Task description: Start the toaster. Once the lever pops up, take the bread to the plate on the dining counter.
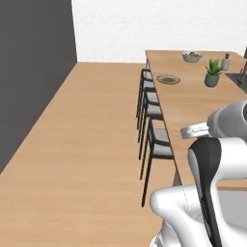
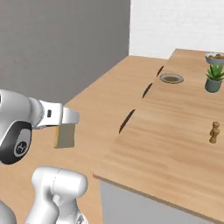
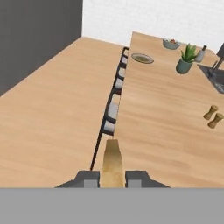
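The bread hangs from the pincer, which is closed narrowly on the slice's upper edge, so the slice stands on its thin side and points down toward the floor. In the hand view the slice rises between the two dark fingertips, held edge-on. I think this grip comes from lifting it out of a slot, where only the top edge is free to take. The arm carries it beside the near corner of the dining tabletop, not yet over the wood. The plate lies far along the same tabletop, close to the edge where the stools stand, and well apart from the bread. A potted plant stands to the right of it, and a grey bowl stands beyond it. The bread probably needs to be laid flat before it is let go.
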You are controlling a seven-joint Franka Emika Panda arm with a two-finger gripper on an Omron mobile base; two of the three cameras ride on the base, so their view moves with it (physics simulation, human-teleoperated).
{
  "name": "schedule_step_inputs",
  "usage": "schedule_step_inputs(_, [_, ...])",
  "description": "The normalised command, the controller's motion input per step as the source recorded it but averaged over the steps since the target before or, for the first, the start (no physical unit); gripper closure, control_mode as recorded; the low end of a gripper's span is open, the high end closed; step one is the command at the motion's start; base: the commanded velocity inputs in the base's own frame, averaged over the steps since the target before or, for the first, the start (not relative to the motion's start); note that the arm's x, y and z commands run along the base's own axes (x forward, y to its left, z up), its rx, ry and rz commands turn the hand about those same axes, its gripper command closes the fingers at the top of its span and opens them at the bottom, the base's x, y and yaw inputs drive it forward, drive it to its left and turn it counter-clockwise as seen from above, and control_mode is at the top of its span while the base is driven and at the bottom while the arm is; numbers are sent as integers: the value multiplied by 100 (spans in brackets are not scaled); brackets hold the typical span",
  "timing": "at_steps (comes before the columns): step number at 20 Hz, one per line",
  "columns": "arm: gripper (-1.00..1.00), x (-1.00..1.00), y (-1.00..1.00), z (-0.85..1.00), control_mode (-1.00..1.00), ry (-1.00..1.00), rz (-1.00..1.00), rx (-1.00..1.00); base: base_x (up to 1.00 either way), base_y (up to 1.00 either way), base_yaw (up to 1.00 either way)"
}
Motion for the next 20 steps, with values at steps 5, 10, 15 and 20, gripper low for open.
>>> schedule_step_inputs(5, [100,0,0,0,100,0,0,0,100,100,-39])
schedule_step_inputs(10, [100,0,0,0,100,0,0,0,100,100,-38])
schedule_step_inputs(15, [100,0,0,0,100,0,0,0,100,100,-37])
schedule_step_inputs(20, [100,0,0,0,100,0,0,0,100,100,-35])
